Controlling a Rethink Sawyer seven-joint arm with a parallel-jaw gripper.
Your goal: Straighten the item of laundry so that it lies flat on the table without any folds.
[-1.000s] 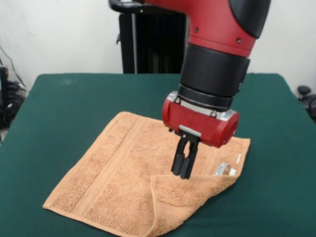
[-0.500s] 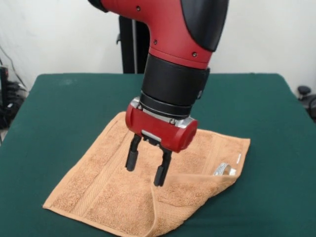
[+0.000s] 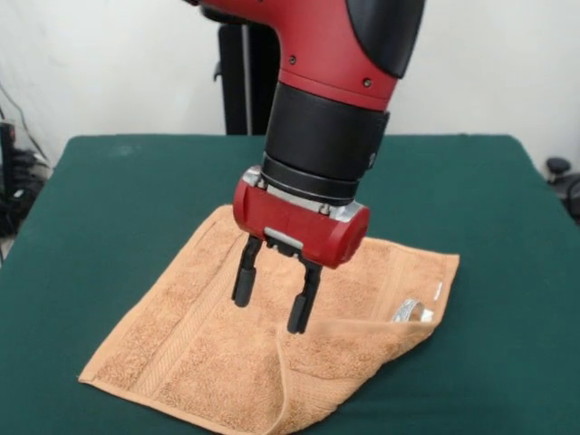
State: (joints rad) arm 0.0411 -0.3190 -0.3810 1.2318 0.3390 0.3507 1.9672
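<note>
The item of laundry [image 3: 199, 335], an orange-tan towel, lies spread on the dark green table [image 3: 109, 199]. Its near right corner is folded back over itself as a triangular flap [image 3: 349, 362]. A small white label [image 3: 412, 311] shows beside the flap near the right edge. My gripper [image 3: 270, 308] hangs open well above the towel's middle, fingers pointing down and holding nothing. The red and black arm hides part of the towel's far side.
The towel's near edge lies close to the table's front edge. A black pedestal column [image 3: 245, 82] rises behind the table. Dark cables and gear [image 3: 14, 181] sit off the table's left side.
The gripper was shut near the flap's top edge on the right. It has moved left over the towel's middle and opened; since half a second ago it has barely shifted.
</note>
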